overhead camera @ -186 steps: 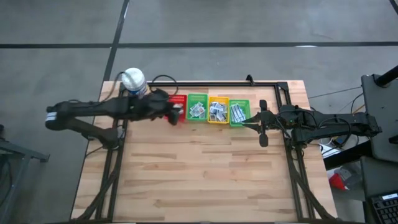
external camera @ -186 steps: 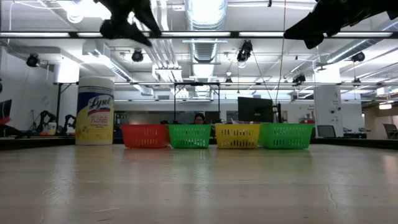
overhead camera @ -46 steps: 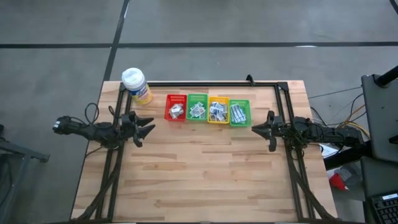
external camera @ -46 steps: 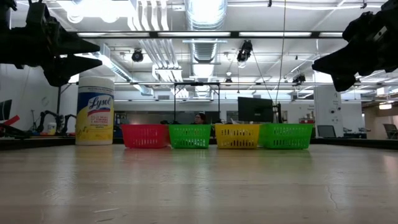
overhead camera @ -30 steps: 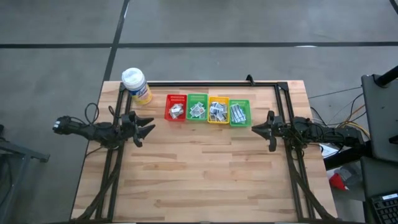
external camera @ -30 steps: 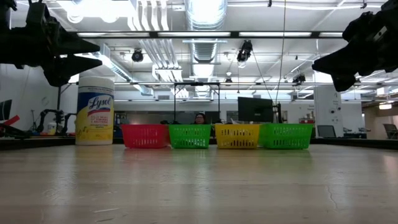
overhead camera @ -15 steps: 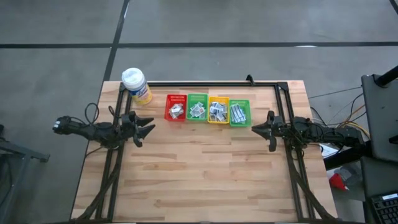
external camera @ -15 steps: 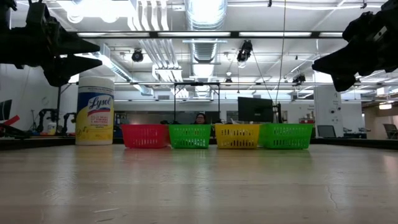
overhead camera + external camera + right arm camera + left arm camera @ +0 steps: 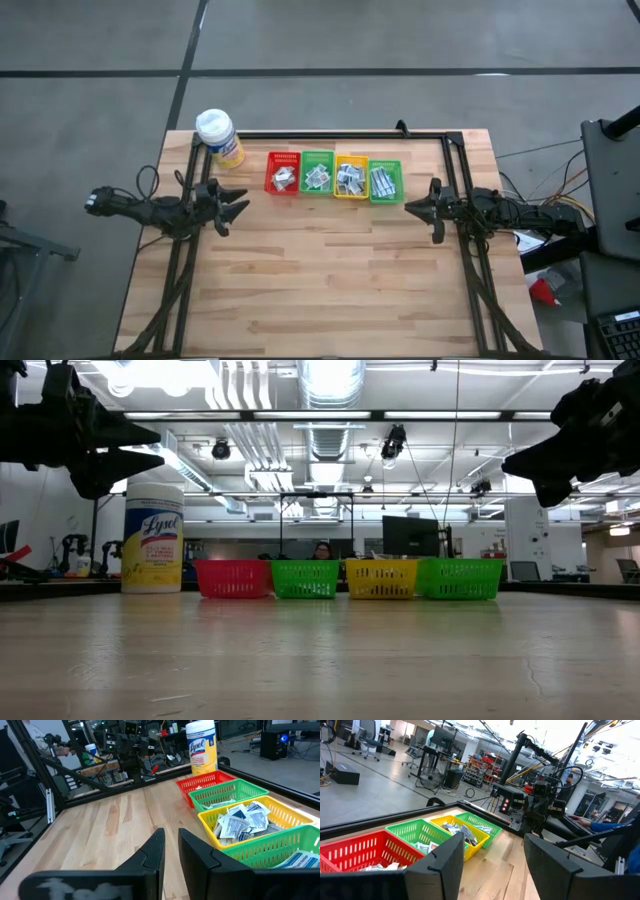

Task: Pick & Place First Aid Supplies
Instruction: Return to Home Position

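Observation:
The first aid supplies are small white packets (image 9: 240, 825) lying in four baskets in a row at the far side: red (image 9: 283, 173), green (image 9: 317, 173), yellow (image 9: 350, 176) and green (image 9: 385, 180). My left gripper (image 9: 240, 207) hangs open at the table's left edge, level, pointing toward the baskets, with nothing between its fingers (image 9: 445, 855). My right gripper (image 9: 410, 208) hangs at the right edge, near the right green basket. Its fingers (image 9: 155, 847) stand a narrow gap apart and hold nothing.
A yellow wipes bottle with a white cap (image 9: 218, 136) stands at the far left corner beside the red basket. A black frame rail (image 9: 330, 134) runs behind the baskets. Bare wood (image 9: 320, 280) covers the table's middle and near half. A person sits in the room beyond.

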